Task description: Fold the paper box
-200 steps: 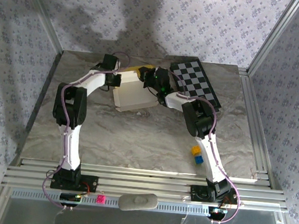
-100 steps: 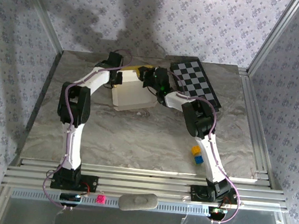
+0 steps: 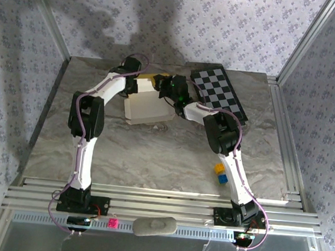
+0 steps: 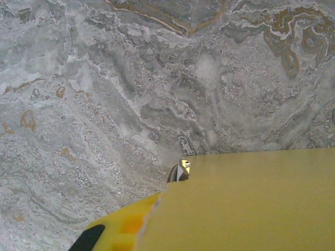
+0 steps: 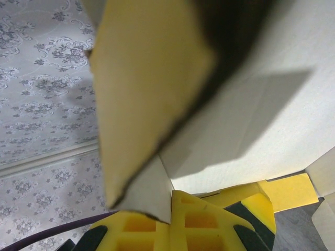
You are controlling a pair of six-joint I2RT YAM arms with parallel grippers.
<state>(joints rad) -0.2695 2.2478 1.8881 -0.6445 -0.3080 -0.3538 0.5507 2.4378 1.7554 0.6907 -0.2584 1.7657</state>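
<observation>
Paper box (image 3: pixel 148 107) in right fingers (image 5: pixel 209 214)

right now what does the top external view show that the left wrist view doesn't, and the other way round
Top external gives the layout: the left end effector is at the left side of the paper box and the right end effector at its far right part. The chequered board lies to its right, and a yellow cube and blue cube sit nearer the front. Left wrist gives the close-up: the box's yellow outer face lying against a yellow finger. Both share the box and the marbled table.
</observation>
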